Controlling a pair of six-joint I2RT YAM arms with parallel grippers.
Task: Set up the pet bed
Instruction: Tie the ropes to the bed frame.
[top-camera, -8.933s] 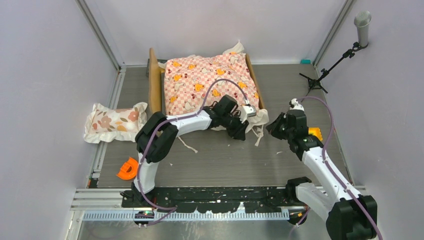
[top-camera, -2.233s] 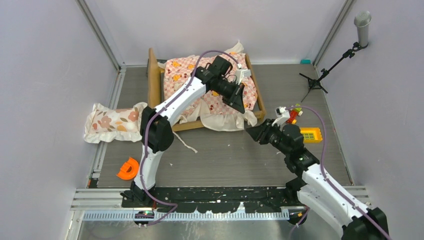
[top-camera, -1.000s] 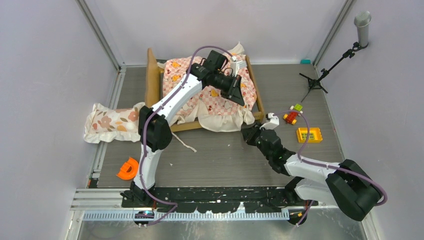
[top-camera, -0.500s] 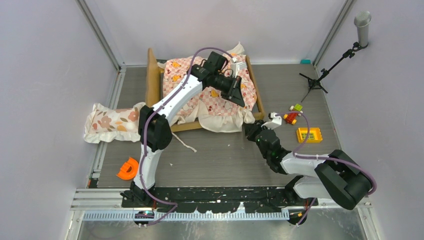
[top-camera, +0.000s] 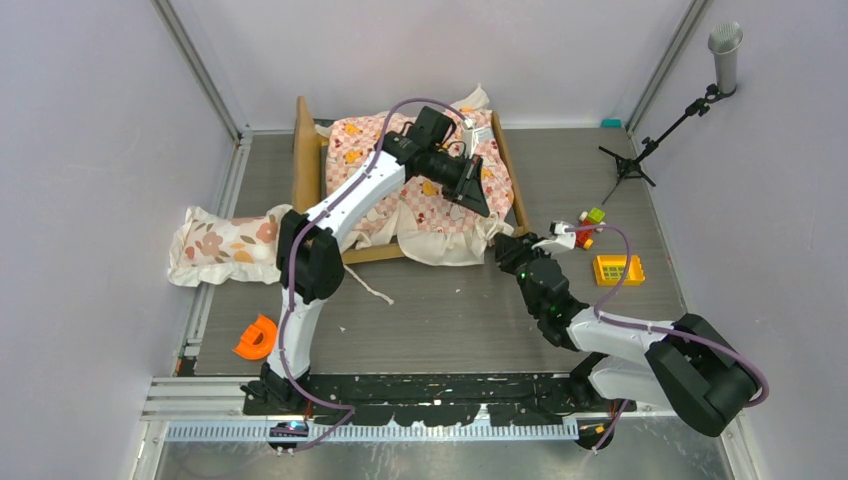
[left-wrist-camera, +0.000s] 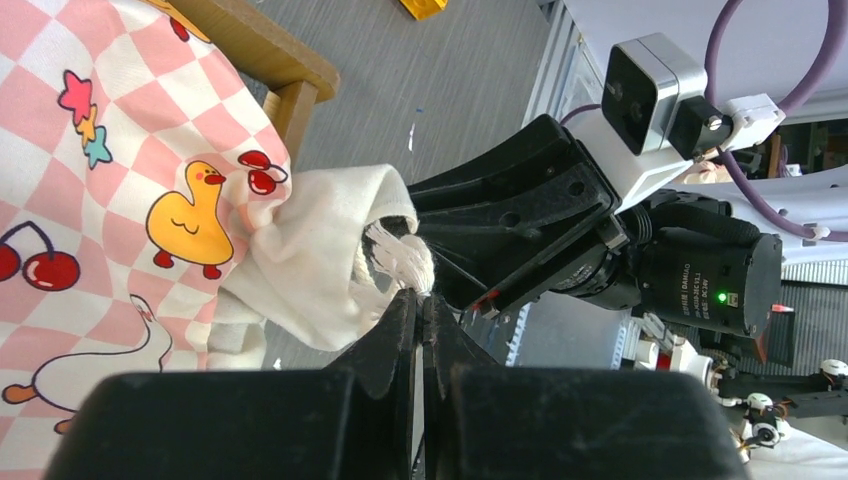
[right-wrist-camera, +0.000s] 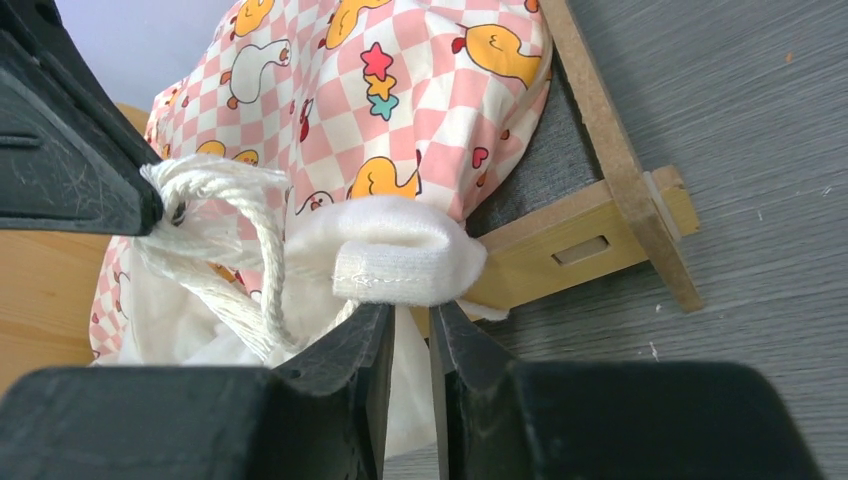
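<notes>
The pet bed (top-camera: 305, 150) stands at the back, its tan frame (right-wrist-camera: 590, 240) and grey mattress (right-wrist-camera: 545, 160) under a pink-checkered duck sheet (top-camera: 400, 170). My left gripper (top-camera: 480, 208) hangs over the bed's near right corner. In the left wrist view it (left-wrist-camera: 418, 298) is shut on the sheet's white cord (left-wrist-camera: 400, 258). My right gripper (top-camera: 500, 252) sits just below that corner. In the right wrist view it (right-wrist-camera: 412, 312) shows a narrow gap between its jaws, with the sheet's white folded hem (right-wrist-camera: 400, 255) lying across the fingertips. The cord (right-wrist-camera: 215, 190) runs up to the left finger (right-wrist-camera: 60, 150).
A floral pillow (top-camera: 225, 243) lies left of the bed by the wall rail. An orange piece (top-camera: 255, 338) sits near the left base. Toy bricks (top-camera: 585, 228) and a yellow tray (top-camera: 617, 269) lie to the right. A microphone stand (top-camera: 650, 145) stands at the back right.
My right gripper has shifted slightly left and toward the bed's corner, and its jaws have parted a little. The left gripper has risen with the cord.
</notes>
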